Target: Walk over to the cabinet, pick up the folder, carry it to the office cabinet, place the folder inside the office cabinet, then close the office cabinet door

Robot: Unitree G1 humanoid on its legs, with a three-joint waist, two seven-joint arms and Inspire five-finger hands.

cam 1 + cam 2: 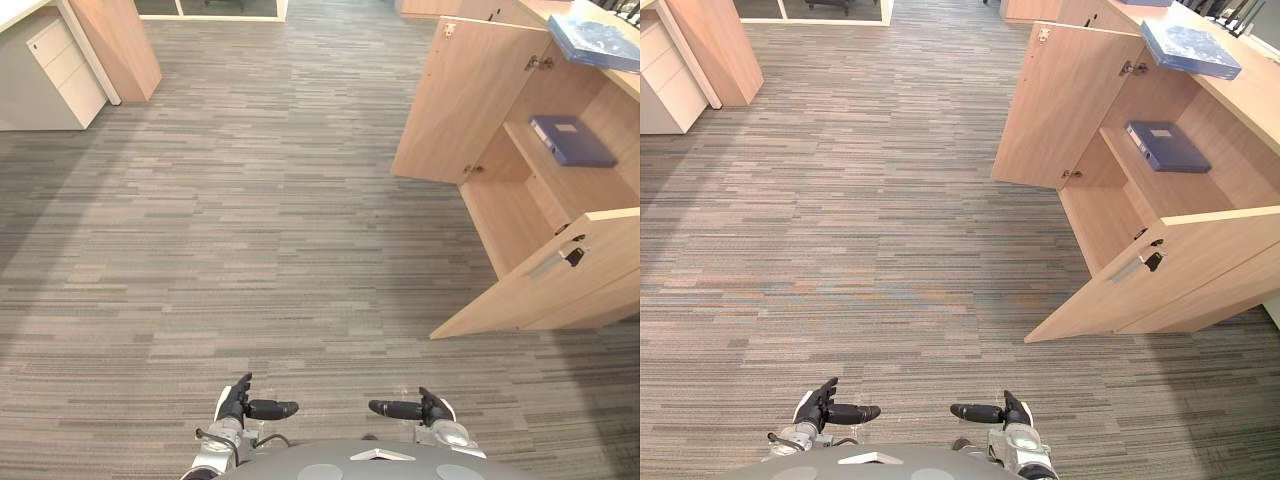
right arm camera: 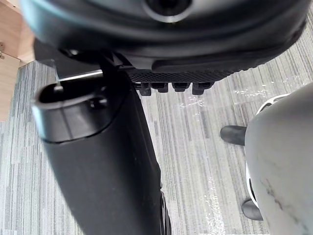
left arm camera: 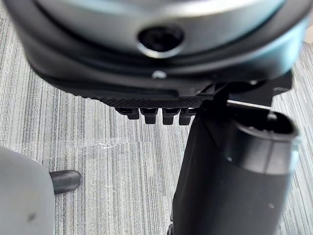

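The wooden office cabinet (image 1: 482,92) stands at the right with both doors swung wide. A dark blue folder (image 1: 572,141) lies flat on its inner shelf. A second, lighter blue folder (image 1: 1190,47) rests on the cabinet top. My left hand (image 1: 240,403) and right hand (image 1: 425,408) hang low near my body, well short of the cabinet. Both are relaxed and hold nothing, thumbs pointing at each other. The left wrist view shows the left hand (image 3: 230,171) over bare carpet, and the right wrist view shows the right hand (image 2: 98,161) likewise.
The near cabinet door (image 1: 560,280) juts out over the carpet at the right, its handle facing me. A white drawer unit (image 1: 62,68) and a wooden panel (image 1: 120,40) stand at the far left. Striped grey carpet (image 1: 250,220) spreads between.
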